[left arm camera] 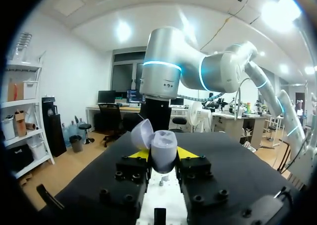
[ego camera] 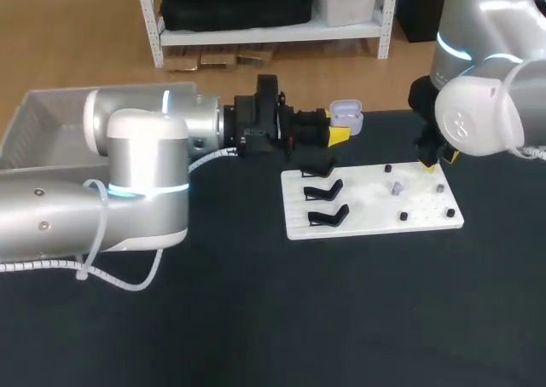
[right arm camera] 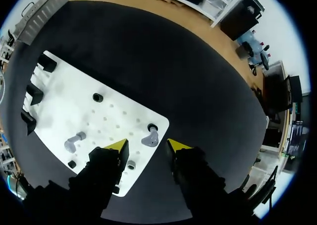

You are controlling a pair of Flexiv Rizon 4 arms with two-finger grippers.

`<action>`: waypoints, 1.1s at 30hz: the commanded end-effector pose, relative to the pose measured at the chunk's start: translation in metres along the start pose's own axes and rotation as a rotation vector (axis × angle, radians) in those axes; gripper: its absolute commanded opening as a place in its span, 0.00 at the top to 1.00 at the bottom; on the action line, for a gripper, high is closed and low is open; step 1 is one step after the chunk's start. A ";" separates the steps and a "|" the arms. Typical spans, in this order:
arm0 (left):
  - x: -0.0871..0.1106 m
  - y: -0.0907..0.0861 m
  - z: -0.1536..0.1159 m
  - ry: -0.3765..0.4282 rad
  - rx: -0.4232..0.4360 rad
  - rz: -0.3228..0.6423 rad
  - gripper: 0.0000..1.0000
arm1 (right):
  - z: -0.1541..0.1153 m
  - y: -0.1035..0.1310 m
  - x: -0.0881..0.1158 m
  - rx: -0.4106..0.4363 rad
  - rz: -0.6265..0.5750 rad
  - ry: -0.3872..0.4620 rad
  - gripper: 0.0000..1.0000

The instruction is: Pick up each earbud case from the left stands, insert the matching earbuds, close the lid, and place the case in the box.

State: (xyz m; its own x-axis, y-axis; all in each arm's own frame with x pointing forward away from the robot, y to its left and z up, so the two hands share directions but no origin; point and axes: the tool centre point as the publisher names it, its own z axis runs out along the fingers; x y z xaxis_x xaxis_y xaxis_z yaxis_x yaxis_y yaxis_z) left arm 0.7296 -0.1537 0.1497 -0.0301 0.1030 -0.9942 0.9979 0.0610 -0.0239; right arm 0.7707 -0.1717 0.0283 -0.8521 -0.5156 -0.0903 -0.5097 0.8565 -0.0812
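Note:
My left gripper [ego camera: 335,131] is held above the table behind the white board [ego camera: 375,221], shut on a pale lavender earbud case [ego camera: 345,110] with its lid open. In the left wrist view the case [left arm camera: 163,148] sits upright between the yellow tips. My right gripper [ego camera: 437,158] hangs over the board's far right corner. In the right wrist view it [right arm camera: 147,145] stands open, with a grey earbud [right arm camera: 150,136] on a black peg just ahead between the tips, untouched. A second grey earbud [right arm camera: 74,141] lies further along the board. Three black stands [ego camera: 324,191] on the board's left side are bare.
A grey box [ego camera: 34,118] sits at the table's far left, behind my left arm. Small black pegs [right arm camera: 98,97] dot the board's right half. The black tabletop [ego camera: 341,319] stretches in front of the board.

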 end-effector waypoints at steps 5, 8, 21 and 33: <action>0.001 0.001 0.000 -0.003 0.000 0.001 1.00 | 0.005 0.000 -0.005 0.005 0.022 0.002 0.58; 0.001 0.001 0.000 -0.003 0.000 0.001 1.00 | 0.006 -0.001 -0.006 0.009 0.031 0.000 0.61; 0.001 0.001 0.000 -0.003 0.000 0.001 1.00 | 0.005 -0.001 -0.005 0.022 0.051 0.018 0.70; 0.001 0.001 0.000 -0.003 0.000 0.001 1.00 | 0.005 -0.001 -0.004 0.021 0.067 0.028 1.00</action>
State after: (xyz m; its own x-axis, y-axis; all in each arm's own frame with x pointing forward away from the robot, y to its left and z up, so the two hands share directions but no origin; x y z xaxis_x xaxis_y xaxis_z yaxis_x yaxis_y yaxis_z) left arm 0.7297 -0.1540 0.1498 -0.0304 0.1034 -0.9942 0.9978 0.0609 -0.0242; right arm 0.7746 -0.1719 0.0226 -0.8868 -0.4568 -0.0707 -0.4497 0.8880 -0.0965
